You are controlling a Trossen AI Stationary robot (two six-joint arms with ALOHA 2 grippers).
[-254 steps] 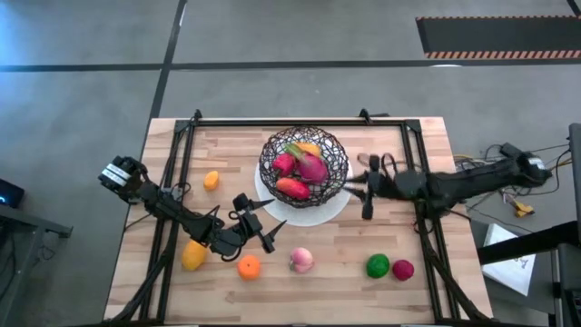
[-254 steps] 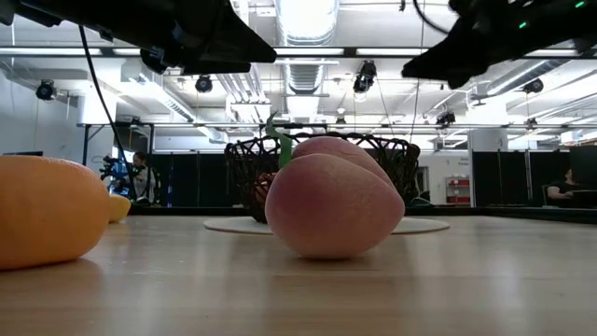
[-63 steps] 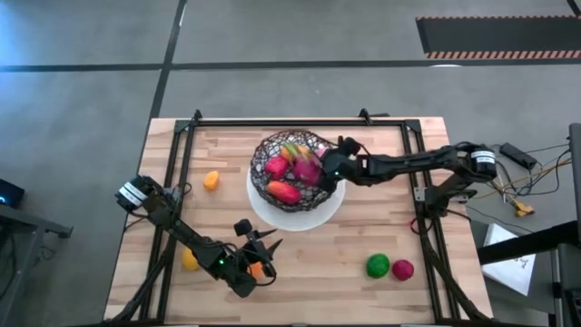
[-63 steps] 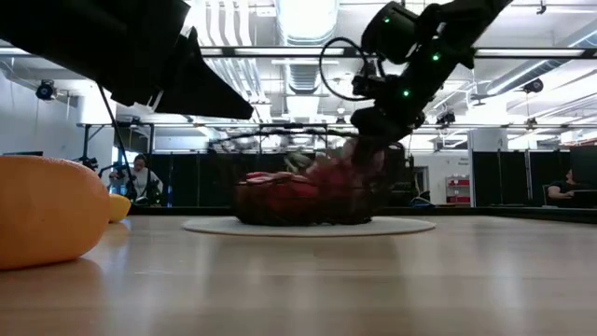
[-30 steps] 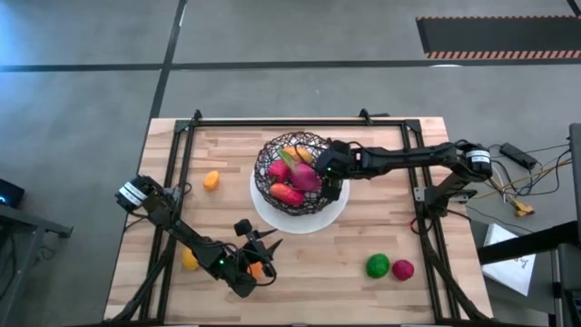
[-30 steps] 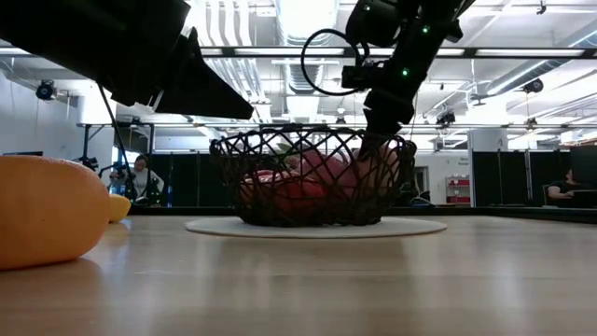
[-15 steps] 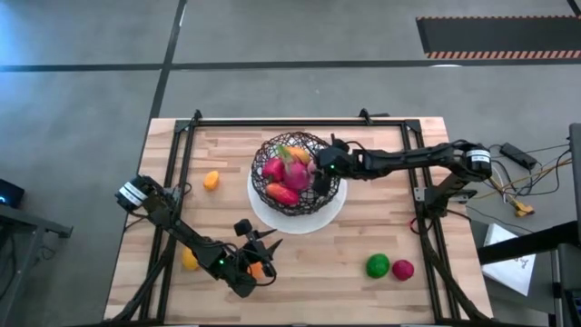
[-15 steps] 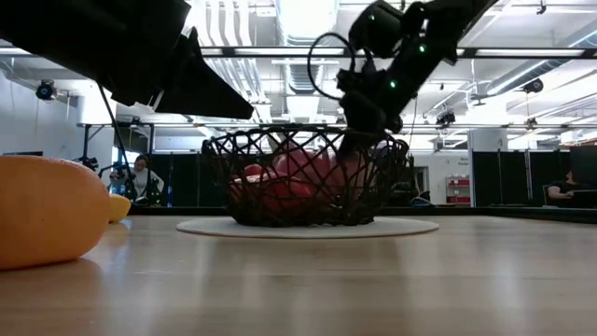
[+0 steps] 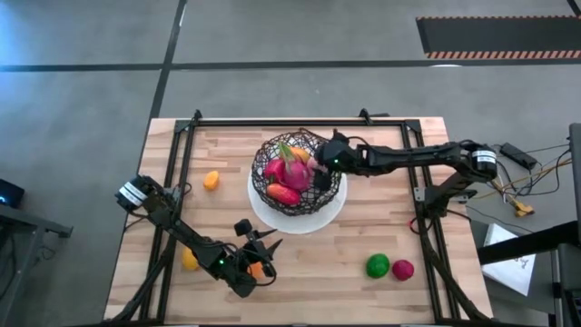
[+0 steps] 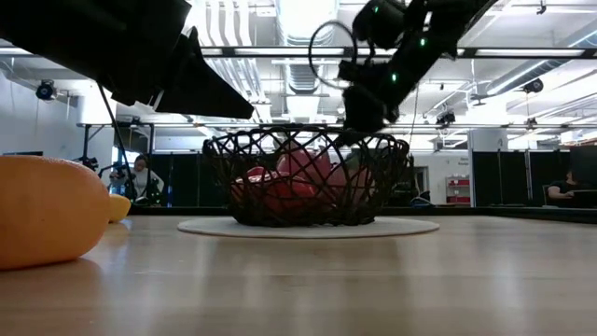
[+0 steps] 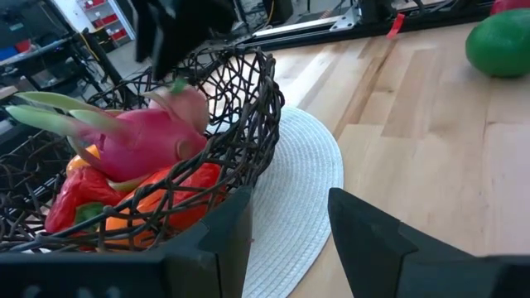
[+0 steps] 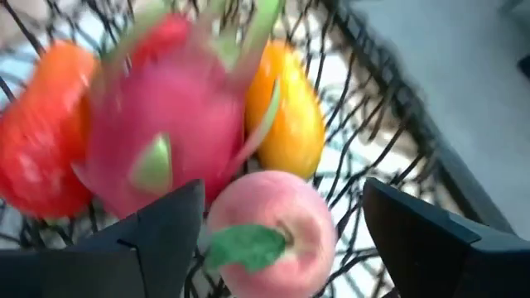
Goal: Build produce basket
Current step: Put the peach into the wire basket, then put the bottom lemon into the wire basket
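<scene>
Right gripper (image 9: 320, 164), fingers apart, is hovering over the basket (image 9: 300, 173); the peach (image 12: 272, 233) lies released. It should lift straight up, clear of the rim. Left gripper (image 9: 263, 243), fingers apart, is waiting near the table's front edge.

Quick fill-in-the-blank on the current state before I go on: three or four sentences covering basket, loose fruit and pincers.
The basket stands on a white ____.
The right pincer is open over the basket, just above a pink ____.
The green fruit lies beside a ____ one, both outside the basket.
The left pincer waits near the table's ____ edge.

Missing words: plate; peach; magenta; front
</scene>
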